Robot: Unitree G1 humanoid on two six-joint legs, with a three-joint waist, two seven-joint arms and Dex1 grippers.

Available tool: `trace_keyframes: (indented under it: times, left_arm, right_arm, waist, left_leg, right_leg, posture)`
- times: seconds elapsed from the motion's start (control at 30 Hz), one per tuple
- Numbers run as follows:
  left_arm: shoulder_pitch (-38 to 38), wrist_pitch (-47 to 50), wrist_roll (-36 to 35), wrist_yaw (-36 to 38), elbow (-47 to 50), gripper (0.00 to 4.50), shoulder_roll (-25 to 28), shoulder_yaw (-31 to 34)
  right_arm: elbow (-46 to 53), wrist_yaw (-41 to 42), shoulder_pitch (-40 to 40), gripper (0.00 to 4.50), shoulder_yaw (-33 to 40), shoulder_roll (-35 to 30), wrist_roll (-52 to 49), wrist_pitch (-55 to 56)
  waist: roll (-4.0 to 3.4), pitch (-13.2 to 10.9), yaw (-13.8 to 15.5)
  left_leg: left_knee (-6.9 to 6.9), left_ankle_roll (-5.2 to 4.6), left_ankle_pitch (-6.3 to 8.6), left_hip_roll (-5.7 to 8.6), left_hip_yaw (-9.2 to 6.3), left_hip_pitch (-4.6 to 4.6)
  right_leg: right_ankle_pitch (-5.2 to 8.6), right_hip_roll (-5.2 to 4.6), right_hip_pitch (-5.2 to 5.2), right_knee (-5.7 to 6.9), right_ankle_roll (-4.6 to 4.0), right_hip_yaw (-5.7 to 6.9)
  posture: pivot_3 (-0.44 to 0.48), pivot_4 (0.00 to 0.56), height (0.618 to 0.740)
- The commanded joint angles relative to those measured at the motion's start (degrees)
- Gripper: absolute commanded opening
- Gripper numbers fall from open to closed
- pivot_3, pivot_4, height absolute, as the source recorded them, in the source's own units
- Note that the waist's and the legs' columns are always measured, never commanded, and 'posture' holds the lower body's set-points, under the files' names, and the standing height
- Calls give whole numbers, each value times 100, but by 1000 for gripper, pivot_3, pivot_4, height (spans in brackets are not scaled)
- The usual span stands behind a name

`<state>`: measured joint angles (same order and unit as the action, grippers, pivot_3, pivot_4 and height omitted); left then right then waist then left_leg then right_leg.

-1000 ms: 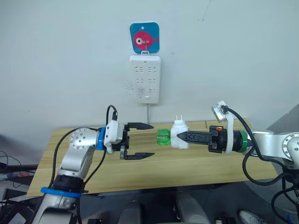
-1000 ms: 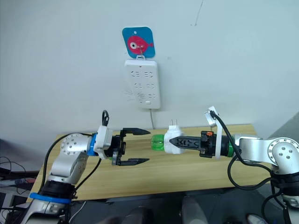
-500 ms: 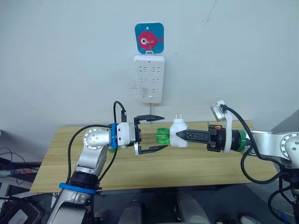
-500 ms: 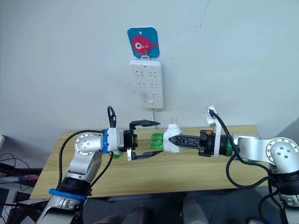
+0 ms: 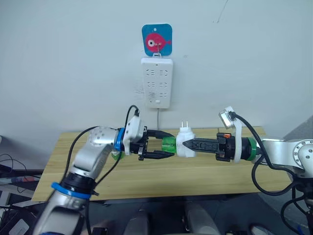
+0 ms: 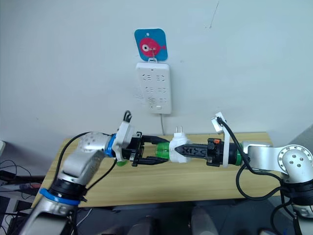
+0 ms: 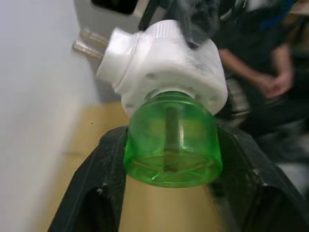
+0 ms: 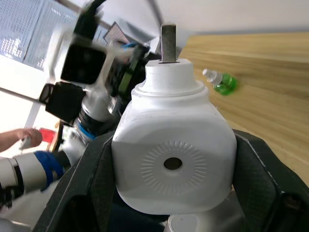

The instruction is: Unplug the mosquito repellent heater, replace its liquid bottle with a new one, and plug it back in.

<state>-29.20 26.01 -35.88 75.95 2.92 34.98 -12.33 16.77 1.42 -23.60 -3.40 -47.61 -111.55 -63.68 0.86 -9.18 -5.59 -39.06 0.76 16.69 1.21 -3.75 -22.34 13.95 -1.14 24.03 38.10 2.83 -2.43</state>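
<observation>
The white mosquito repellent heater hangs in the air over the table, prongs up, with my right gripper shut on its body. A green liquid bottle sticks out of its left side, still joined to the heater. My left gripper is shut on that bottle, one black finger pressed against each side. A second small green bottle with a white cap stands on the table behind my left arm.
The long white power strip hangs on the wall under a blue fish hook, above and behind the heater. The wooden table lies below both arms. A person in dark clothes is off to the side.
My left gripper moved right to the heater and its fingers closed around the green bottle. The right gripper and heater stayed nearly still. The camera shifted slightly.
</observation>
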Motion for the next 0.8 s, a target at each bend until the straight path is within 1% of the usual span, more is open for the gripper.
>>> trace_keyframes:
  times: [0.03,0.1,0.17,0.27,0.33,0.37,0.4,0.53,0.57,0.63,0.7,0.8]
  left_arm:
    - [-721,2674,-1100,279,-290,2324,449,39]
    - [-985,2969,-1115,321,-481,2324,485,57]
    - [-1095,3065,-1078,379,-536,2324,494,63]
    - [-963,2613,-971,824,-481,2324,556,146]
    - [-813,2160,-738,786,-461,2324,485,173]
    - [-664,1554,-418,753,-384,2674,445,136]
    - [-544,1176,-242,774,-299,3041,434,114]
    - [39,-660,400,466,-160,4173,69,458]
    - [164,-967,490,389,-163,4217,-2,549]
    - [535,-2154,815,323,-224,4217,-195,780]
    - [871,-3259,1057,415,-282,4217,-349,918]
    - [1256,-4526,1215,551,-376,4217,-583,973]
  right_arm:
    - [239,200,-96,2961,73,-105,-145,-52]
    - [240,222,-92,2961,55,-125,-145,-45]
    - [239,236,-85,2961,40,-147,-145,-30]
    - [207,179,-66,2961,27,-127,-145,25]
    - [205,160,-39,2961,32,-104,-145,57]
    - [201,155,-22,2961,38,-92,-145,69]
    - [206,156,-8,2961,42,-90,-145,77]
    - [185,150,39,2961,80,-78,-145,83]
    - [184,152,49,2961,90,-79,-145,82]
    - [182,152,68,2961,109,-98,-145,76]
    - [184,151,89,2961,125,-117,-145,74]
    - [188,142,94,2961,132,-121,-145,77]
  waist:
    - [1,-1,-20]
    - [0,0,-53]
    - [0,0,-71]
    - [0,0,-95]
    - [0,0,-94]
    - [0,0,-88]
    - [0,0,-85]
    - [0,0,-49]
    - [0,0,-27]
    - [-1,0,-3]
    - [-1,0,6]
    - [-1,0,47]
  left_leg:
    - [-1,0,0,1,-2,-1]
    - [0,0,0,1,-2,-1]
    - [1,0,0,0,-1,0]
    - [3,0,0,-2,2,0]
    - [6,0,0,-5,2,1]
    - [6,0,-1,-6,1,2]
    - [6,1,-1,-6,1,1]
    - [5,1,-1,-4,14,2]
    - [4,1,-1,-4,15,2]
    - [2,1,-1,-3,16,1]
    - [3,1,0,-4,22,4]
    - [5,1,0,-5,20,4]
  right_leg:
    - [0,2,0,1,0,2]
    - [1,6,0,1,2,3]
    - [1,5,0,-1,0,2]
    - [1,4,5,0,-1,-2]
    - [1,4,7,1,-2,-4]
    - [1,3,6,0,-3,-3]
    - [0,2,6,-1,-3,-4]
    - [0,-12,6,-4,-4,-17]
    - [0,-20,6,-8,-4,-17]
    - [0,-25,5,-9,-4,-18]
    - [0,-28,5,-8,-4,-22]
    - [-1,-28,5,-9,-5,-22]
  posture:
    - [-148,127,733]
    - [-148,127,733]
    - [-148,127,733]
    - [-153,128,733]
    - [-151,130,733]
    - [-151,130,733]
    - [-153,131,733]
    - [-155,134,733]
    - [-156,134,733]
    - [-158,134,733]
    - [-157,134,733]
    - [-155,134,733]
